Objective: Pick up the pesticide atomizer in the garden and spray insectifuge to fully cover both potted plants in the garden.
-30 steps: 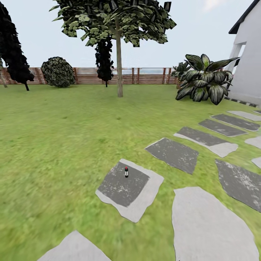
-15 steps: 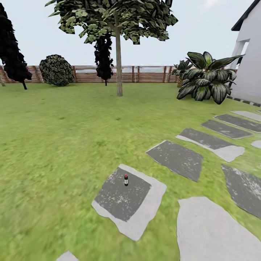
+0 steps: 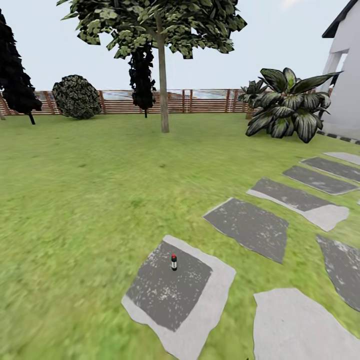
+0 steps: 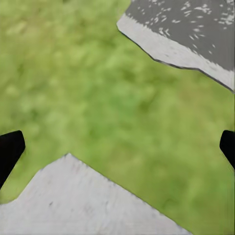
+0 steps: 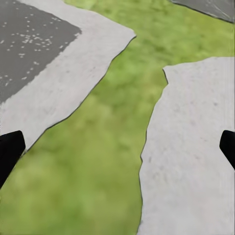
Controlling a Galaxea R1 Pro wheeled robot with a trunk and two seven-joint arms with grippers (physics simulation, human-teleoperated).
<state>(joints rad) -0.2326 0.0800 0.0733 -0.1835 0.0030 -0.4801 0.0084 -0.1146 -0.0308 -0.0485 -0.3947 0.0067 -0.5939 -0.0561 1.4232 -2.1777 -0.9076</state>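
A green lawn [image 3: 90, 200] fills most of the head view, blurry and mottled near the camera and smoother toward the back, where a brown slatted fence [image 3: 200, 101] closes the garden under a pale sky. The pesticide atomizer [image 3: 174, 262] stands upright on the dark patch of a pale-edged stepping stone [image 3: 200, 310] in the lower middle of the view, alone on the slab with grass all around it. More stepping stones [image 3: 248, 227] run off to the right in a curving row toward a white house wall [image 3: 347, 95]. A thin-trunked tree [image 3: 163, 75] rises from the grass in front of the fence, a round dark bush [image 3: 76, 97] sits at the fence to the left, and a broad-leaved striped plant [image 3: 287, 106] grows near the house. The left gripper [image 4: 117, 147] hangs over grass between two stone slabs, its dark fingertips [image 4: 10, 149] far out at both edges of the wrist view, so the jaws are spread wide with nothing between them. The right gripper [image 5: 117, 149] is likewise spread wide and empty, over a strip of grass between two pale slabs [image 5: 191, 147].
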